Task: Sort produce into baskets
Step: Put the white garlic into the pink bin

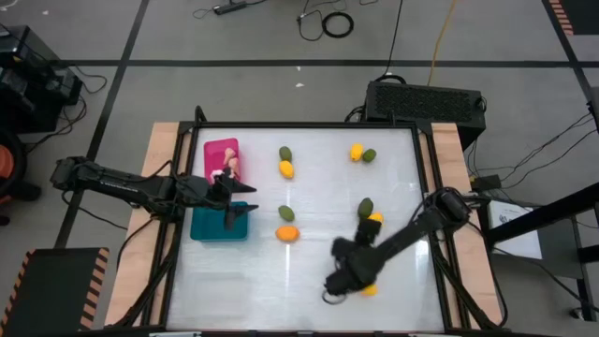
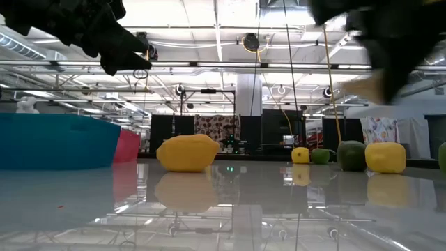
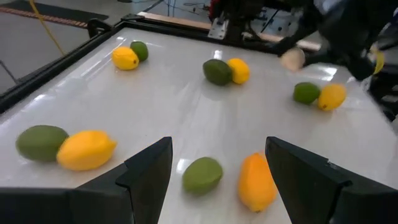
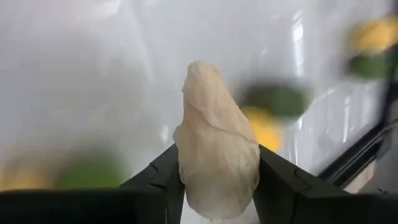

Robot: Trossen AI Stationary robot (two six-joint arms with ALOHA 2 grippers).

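High view, from the left side across: the left gripper (image 1: 227, 208) hangs over the back edge of the teal bin (image 1: 208, 227), its fingers spread wide with nothing between them, and the pink bin (image 1: 217, 150) sits just behind, touching the teal one, with pale drumstick-like pieces (image 1: 227, 168) in it. Loose produce lies on the white table (image 1: 309, 271) to the right of the bins: a dark green oval (image 1: 284, 153) touching a yellow fruit (image 1: 286, 169), then nearer the front another green oval (image 1: 286, 214) just behind an orange fruit (image 1: 287, 234). Farther right, toward the back, a yellow fruit (image 1: 357, 151) sits beside a green one (image 1: 370, 155); a third green oval (image 1: 366, 207) lies against a yellow piece (image 1: 375, 219) close by the right arm's dark links, which cross over that pair. The right gripper (image 1: 339, 281) is at the front of the table, and its wrist view shows its fingers pinching a whitish toy chicken drumstick held clear of the surface. A yellow fruit (image 1: 371, 289) peeks out just beside that gripper, partly covered by it; whether it touches the arm is hard to tell.
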